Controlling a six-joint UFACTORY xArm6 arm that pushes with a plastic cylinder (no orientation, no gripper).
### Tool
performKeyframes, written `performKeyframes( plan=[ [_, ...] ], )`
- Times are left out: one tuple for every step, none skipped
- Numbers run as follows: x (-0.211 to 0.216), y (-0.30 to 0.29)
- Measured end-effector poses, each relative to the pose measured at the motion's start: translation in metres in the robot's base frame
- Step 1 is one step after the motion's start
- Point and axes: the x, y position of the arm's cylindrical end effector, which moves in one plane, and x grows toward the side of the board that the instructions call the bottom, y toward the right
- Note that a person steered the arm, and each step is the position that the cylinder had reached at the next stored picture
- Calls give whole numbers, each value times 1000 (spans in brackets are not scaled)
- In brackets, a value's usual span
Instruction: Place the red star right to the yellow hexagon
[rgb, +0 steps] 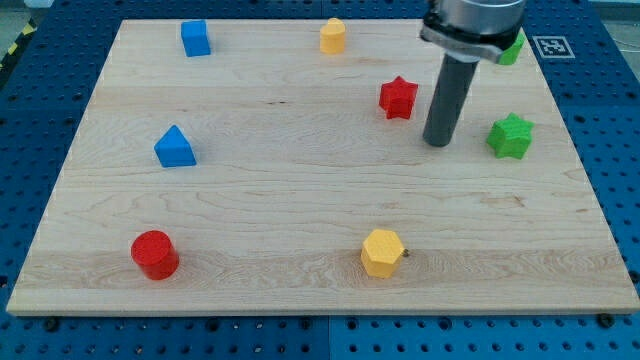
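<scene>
Eight blocks on the wooden board (300, 150), left to right: red cylinder (155, 254) near the bottom, blue triangle (175, 147), blue cube (195, 38) at top, yellow block (333, 35) at top, yellow hexagon (382, 252) at bottom centre, red star (398, 97) upper right of centre, then two green blocks, a star (510, 136) and one (514, 48) half hidden by the arm. My tip (437, 143) rests just right of the red star and slightly lower, apart from it; there is no pincer, just a bare rod with nothing to spread or close. Star looks small, light, rigid, likely to slide easily yet spin if struck on a point, so push from its upper side, square into a notch between points, steering it down to land right of the hexagon.
</scene>
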Motion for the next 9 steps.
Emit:
performKeyframes(
  plan=[
    [-36,32],
    [-72,34],
    [-74,-1],
    [-38,-28],
    [-46,-30],
    [-97,-14],
    [-105,-49],
    [-66,-88],
    [-6,-92]
  ],
)
